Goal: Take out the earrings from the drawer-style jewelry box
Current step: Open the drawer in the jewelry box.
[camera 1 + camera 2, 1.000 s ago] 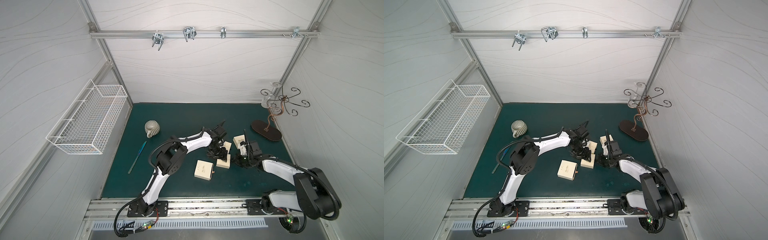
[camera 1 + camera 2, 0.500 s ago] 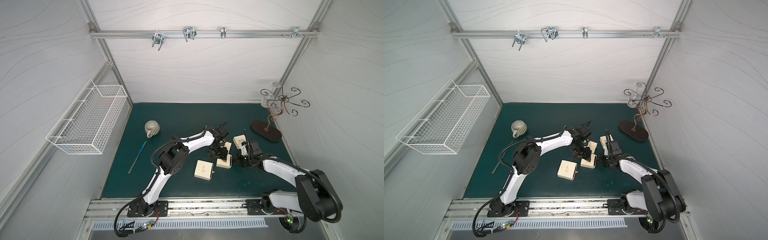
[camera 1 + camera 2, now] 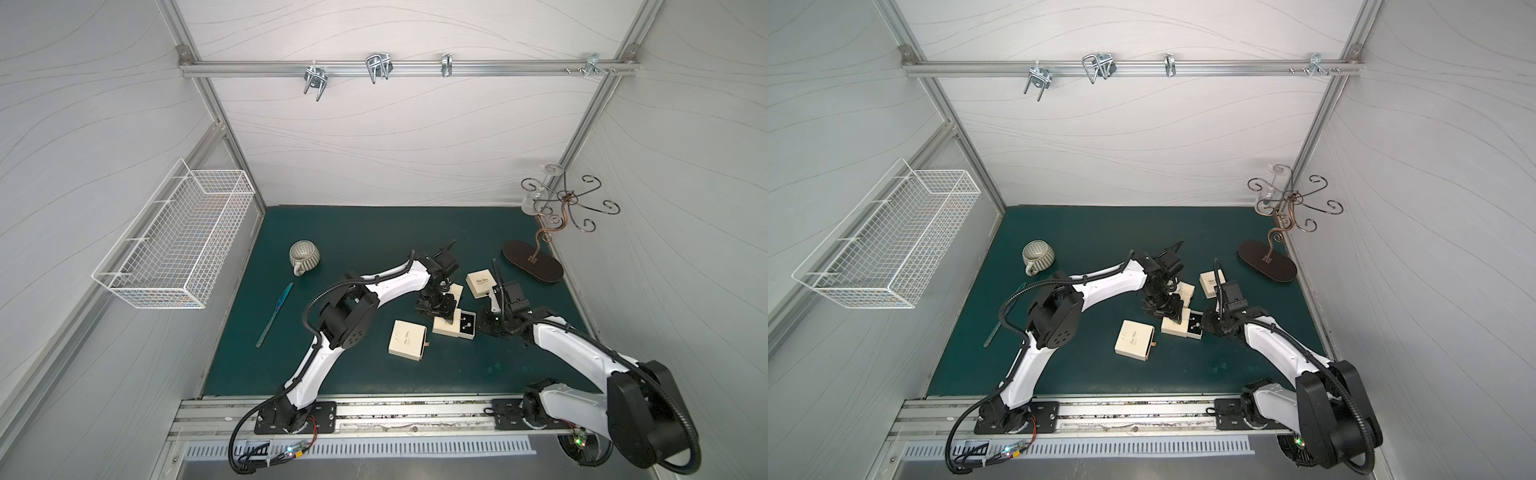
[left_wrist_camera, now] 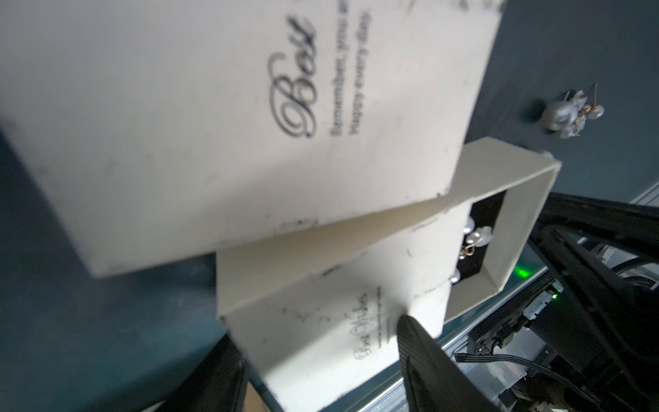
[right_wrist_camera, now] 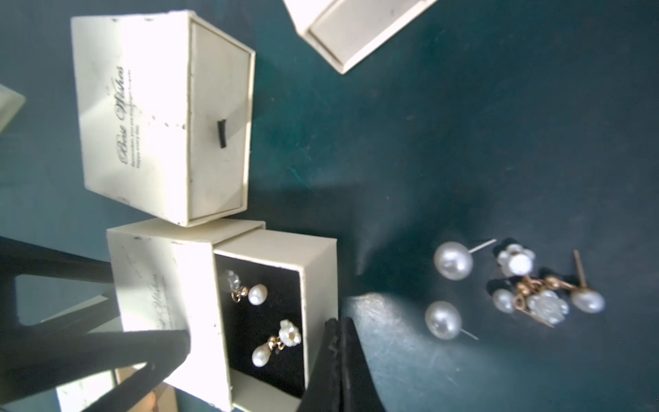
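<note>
The cream jewelry box [image 3: 446, 326] [image 3: 1173, 325] lies mid-mat with its drawer [image 5: 319, 285] slid out. On the drawer's black lining lie two pearl drop earrings [image 5: 257, 293] [image 4: 476, 237]. My left gripper [image 3: 439, 311] [image 4: 317, 335] is shut on the box's sleeve [image 5: 157, 285], one finger on each side. My right gripper [image 3: 482, 326] [image 5: 338, 330] is shut, its tips against the drawer's front wall; I cannot tell whether anything is pinched there. More pearl earrings [image 5: 453, 260] [image 4: 567, 114] lie loose on the mat beside the drawer.
Three more cream boxes sit close by: one nearer the front [image 3: 407, 338], one behind [image 3: 482, 282], one touching the held box [image 5: 142, 107]. A grey cup [image 3: 304, 255] and a teal stick [image 3: 276, 313] lie left. A jewelry stand [image 3: 532, 262] is back right; a wire basket [image 3: 183, 241] hangs left.
Both wrists have drifted slightly to the right. The left gripper's fingers have closed in a little on the box sleeve. The right gripper stays shut.
</note>
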Robot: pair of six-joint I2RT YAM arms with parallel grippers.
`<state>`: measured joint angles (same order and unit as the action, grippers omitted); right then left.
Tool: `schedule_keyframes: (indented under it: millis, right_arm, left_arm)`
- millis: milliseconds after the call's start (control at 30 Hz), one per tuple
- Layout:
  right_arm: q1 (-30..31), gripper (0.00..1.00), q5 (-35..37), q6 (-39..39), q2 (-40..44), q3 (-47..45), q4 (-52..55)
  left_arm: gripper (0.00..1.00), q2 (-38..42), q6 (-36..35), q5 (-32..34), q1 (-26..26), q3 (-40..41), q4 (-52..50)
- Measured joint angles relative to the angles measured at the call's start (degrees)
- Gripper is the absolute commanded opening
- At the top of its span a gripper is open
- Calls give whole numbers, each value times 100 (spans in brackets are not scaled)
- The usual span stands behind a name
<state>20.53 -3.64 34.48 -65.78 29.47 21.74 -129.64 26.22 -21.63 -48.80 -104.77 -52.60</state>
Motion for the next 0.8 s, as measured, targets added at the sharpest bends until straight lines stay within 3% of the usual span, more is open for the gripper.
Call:
schedule_keyframes:
  millis: [67,200,800]
  right_arm:
    - [7,28,63,-39,103,0,24]
    - [291,32,293,-111,404,7,15]
    - [1113,31,518,-444,37,184,-63]
  left_arm:
    - [66,0,0,0,0,0,0]
    - [66,0,0,0,-2,0,2]
    - [66,0,0,-4,0,0,4]
